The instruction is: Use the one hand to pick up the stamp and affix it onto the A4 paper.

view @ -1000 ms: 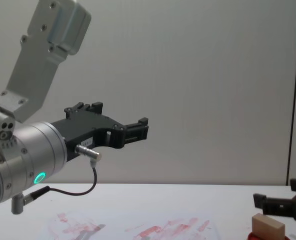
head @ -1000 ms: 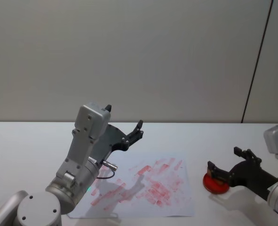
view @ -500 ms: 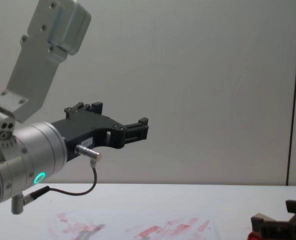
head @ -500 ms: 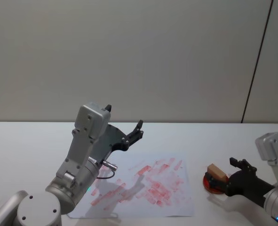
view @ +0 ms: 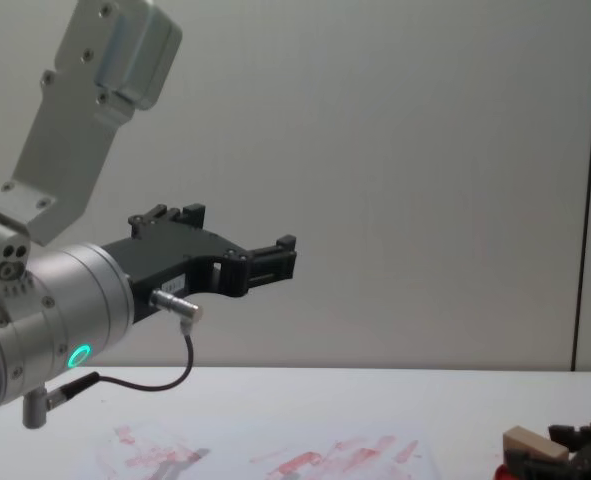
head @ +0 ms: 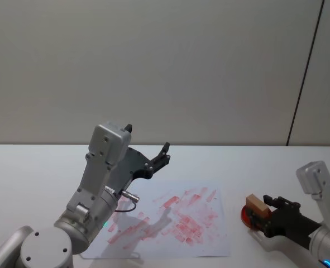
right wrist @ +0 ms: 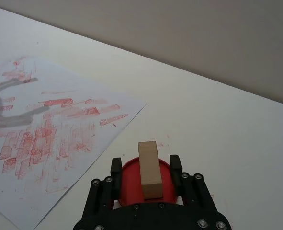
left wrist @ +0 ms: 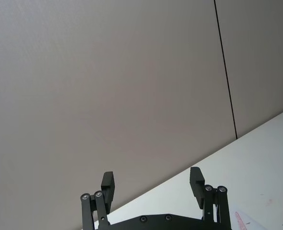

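The stamp (right wrist: 149, 167), a small tan wooden block, stands on the round red ink pad (right wrist: 131, 184) at the right of the table. My right gripper (right wrist: 145, 166) is low over the pad and open, one finger on each side of the stamp with red showing in the gaps. From the head the stamp (head: 255, 203) sits just ahead of the right gripper (head: 262, 212). The A4 paper (head: 176, 220), white with smeared red marks, lies left of the pad. My left gripper (head: 163, 153) hangs open and empty above the paper's far left part.
Bare white tabletop (head: 265, 167) surrounds the paper and pad, with a plain grey wall behind. The left arm's body (head: 97, 190) rises over the paper's near left corner. A strip of table separates the paper's right edge from the ink pad (head: 249, 218).
My right gripper has come down, from spread over the pad to straddling the stamp. The left arm, paper and pad have not moved.
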